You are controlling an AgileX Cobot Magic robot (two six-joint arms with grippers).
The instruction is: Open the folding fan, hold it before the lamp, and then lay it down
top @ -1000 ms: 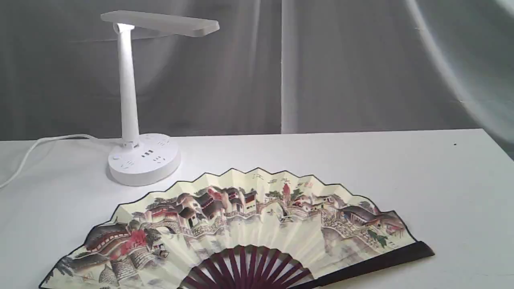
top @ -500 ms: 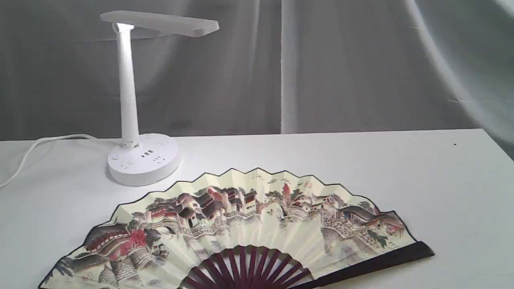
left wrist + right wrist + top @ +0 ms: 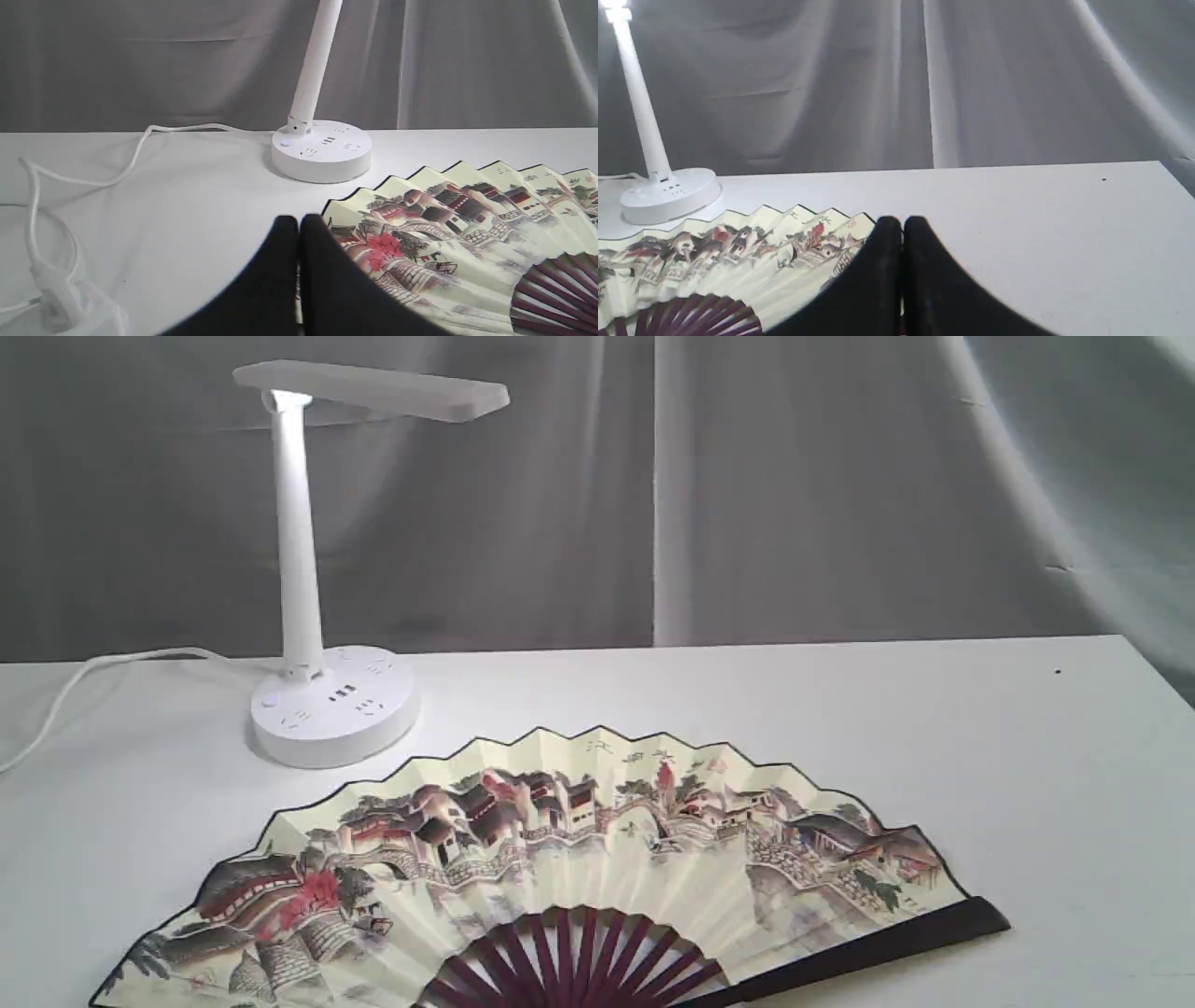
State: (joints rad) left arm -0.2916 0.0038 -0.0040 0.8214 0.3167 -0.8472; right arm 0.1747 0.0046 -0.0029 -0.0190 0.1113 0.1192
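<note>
Spread fan [image 3: 597, 840] lies flat near lamp [image 3: 297, 541] base, left gripper [image 3: 298, 224] & right gripper [image 3: 902, 224] both pinched shut, empty, so lay-down step looks done; next prob. just needs arms kept clear.

The folding fan [image 3: 579, 840] loses its pivot and lower rib ends past the exterior view's bottom edge; the inscription on its leaf is too small to read. In the wrist views the left gripper [image 3: 299, 220] and right gripper [image 3: 902, 220] each cover part of the leaf; the lamp [image 3: 313, 79] is cut off above its post; its cord [image 3: 121, 658] runs out of frame.
</note>
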